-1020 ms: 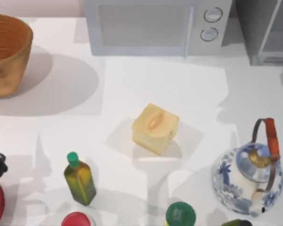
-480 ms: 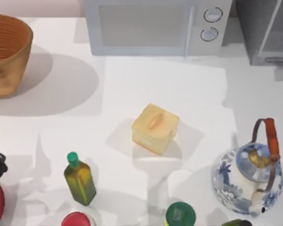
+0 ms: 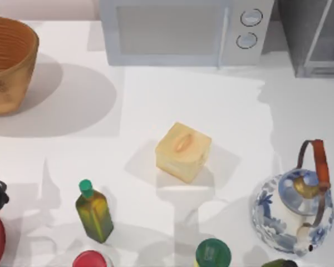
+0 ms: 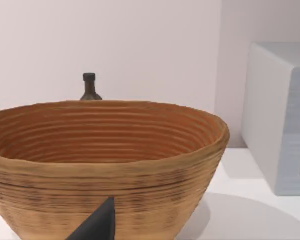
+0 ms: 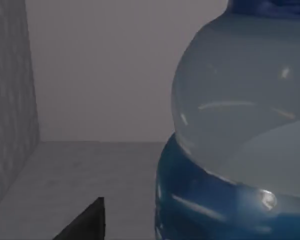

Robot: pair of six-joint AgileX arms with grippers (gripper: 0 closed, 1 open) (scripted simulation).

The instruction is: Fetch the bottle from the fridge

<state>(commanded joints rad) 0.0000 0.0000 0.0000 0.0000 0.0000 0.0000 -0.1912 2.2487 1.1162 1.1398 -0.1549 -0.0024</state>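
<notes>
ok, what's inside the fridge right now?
The right wrist view looks into the fridge: the bottle stands on its grey floor, pale above with a blue band below. Its cap is cut off at the frame edge, and whatever lies behind the bottle is hidden.

You've got a white table (image 3: pixel 156 100) and a white microwave (image 3: pixel 178 30) with a greyish window. The fridge (image 3: pixel 314 36) is grey with a paler door panel. The ribbed basket (image 3: pixel 8 61) is tan-orange, the little box (image 3: pixel 182 151) pale yellow, the square bottle (image 3: pixel 94 214) olive green with a green cap. The teapot (image 3: pixel 292 214) is white with blue painted patterns and an orange-brown handle. There's also a red lid (image 3: pixel 90 260) and a green lid (image 3: pixel 213 253). Up close, your bottle (image 5: pixel 240 130) is pale translucent grey-blue over a deep blue band.
</notes>
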